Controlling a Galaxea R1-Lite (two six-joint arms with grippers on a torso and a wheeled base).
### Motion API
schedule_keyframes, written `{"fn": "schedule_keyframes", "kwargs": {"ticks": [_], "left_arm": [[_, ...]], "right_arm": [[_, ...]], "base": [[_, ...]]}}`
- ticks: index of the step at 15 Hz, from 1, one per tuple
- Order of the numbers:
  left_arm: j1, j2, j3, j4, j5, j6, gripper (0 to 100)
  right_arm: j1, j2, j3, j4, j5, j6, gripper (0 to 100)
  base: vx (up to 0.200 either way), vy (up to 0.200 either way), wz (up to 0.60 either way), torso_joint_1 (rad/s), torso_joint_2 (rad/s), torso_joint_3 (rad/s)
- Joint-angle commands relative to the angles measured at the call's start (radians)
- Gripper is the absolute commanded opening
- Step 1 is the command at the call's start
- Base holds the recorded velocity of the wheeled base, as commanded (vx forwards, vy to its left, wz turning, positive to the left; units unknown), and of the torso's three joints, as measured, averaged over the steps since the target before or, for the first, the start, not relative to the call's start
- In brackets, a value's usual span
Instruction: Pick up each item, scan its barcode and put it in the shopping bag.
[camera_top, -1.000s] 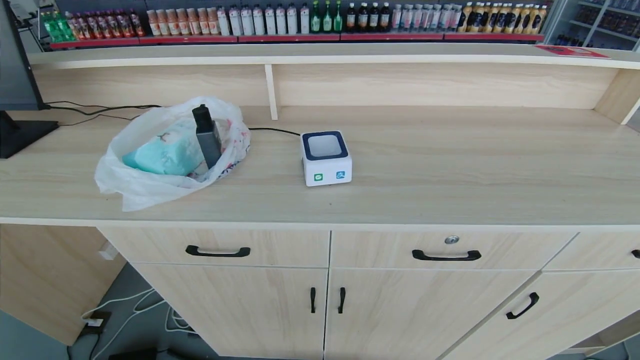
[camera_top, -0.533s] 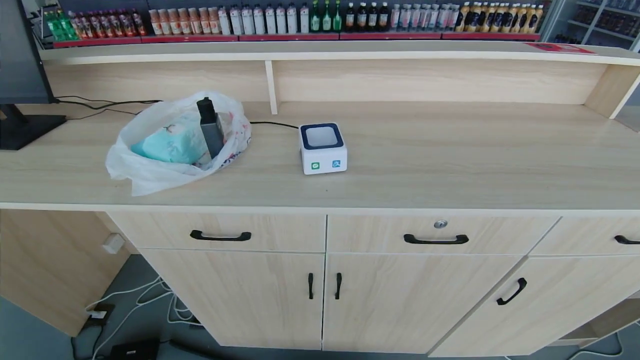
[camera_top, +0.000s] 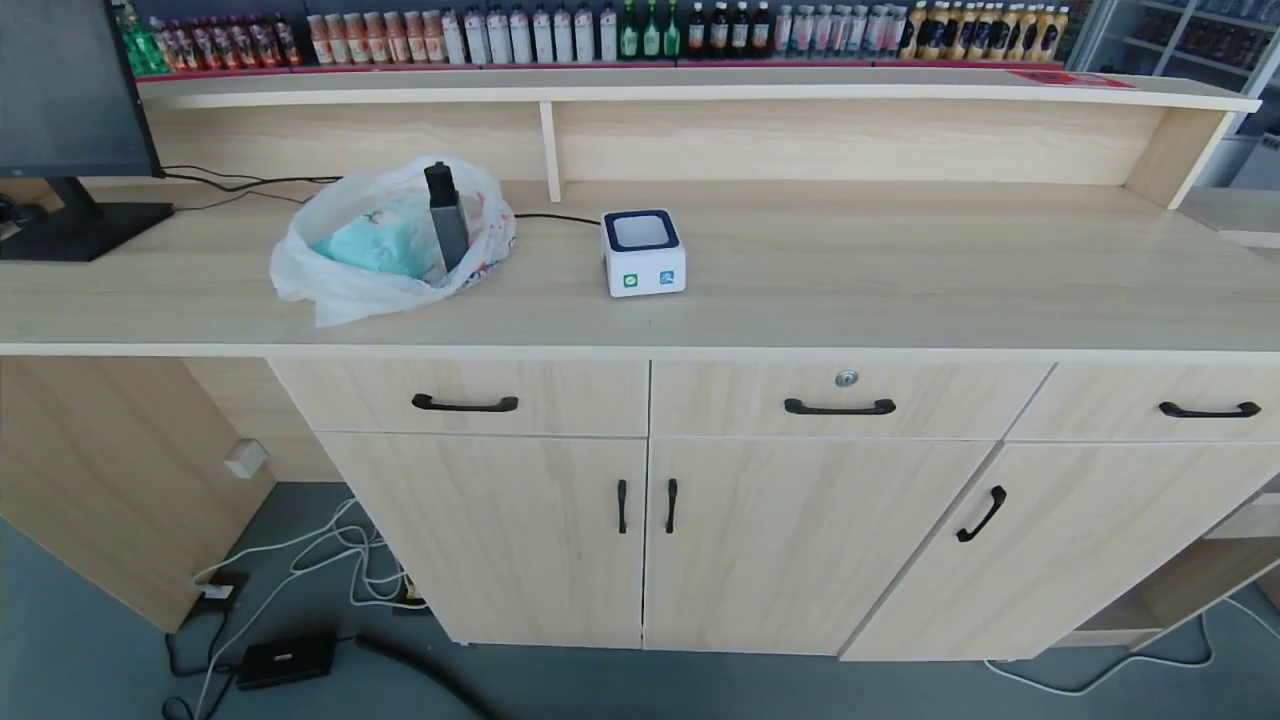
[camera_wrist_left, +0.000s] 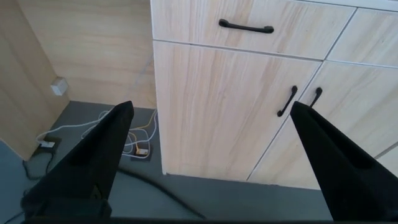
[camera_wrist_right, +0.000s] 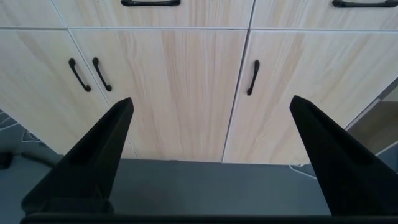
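shopping bag (camera_top: 300, 275): is sitting open on the counter (camera_top: 900, 270), toward the robot's left, its mouth slumping wide so goods can be dropped in from above.
teal pack (camera_top: 375, 248): is lying flat inside the bag, filling the bottom.
dark bottle (camera_top: 446, 215): is standing in the bag, leaning slightly and propped against the teal pack (its cap is poking above the plastic rim).
scanner (camera_top: 644, 255): is sitting just beside the bag on its right, apart from it, window facing up so a barcode can be passed over it; its cable (camera_top: 555, 217) is running back behind the bag.
left gripper (camera_wrist_left: 211, 107): is hanging in front of the cabinet doors (camera_wrist_left: 217, 118), at about counter height, jaws spread wide and carrying nothing.
right gripper (camera_wrist_right: 211, 101): is likewise hanging before the cabinet front, jaws released and holding nothing.
monitor (camera_top: 60, 90): is standing at the far left end of the counter, well apart from the bag.
stage (a judgement): with both goods sitting in the bag and both arms parked, the bagging is looking finished or nearly so.
risk (a judgement): the leaning bottle is depending on the soft pack for support and may tip if the bag is nudged.
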Motion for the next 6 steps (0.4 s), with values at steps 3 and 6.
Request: {"fn": "schedule_keyframes", "kwargs": {"ticks": [3,6], "left_arm": [[0.000,0.000,0.000,-0.001,0.000,0.000,100],[0.000,0.000,0.000,0.004,-0.001,0.010,100]], "right_arm": [[0.001,0.001,-0.001,0.000,0.000,0.004,100],[0.001,0.001,-0.001,0.000,0.000,0.006,100]], "base": [[0.000,0.000,0.00,0.000,0.00,0.000],[0.000,0.000,0.00,0.000,0.00,0.000]]}}
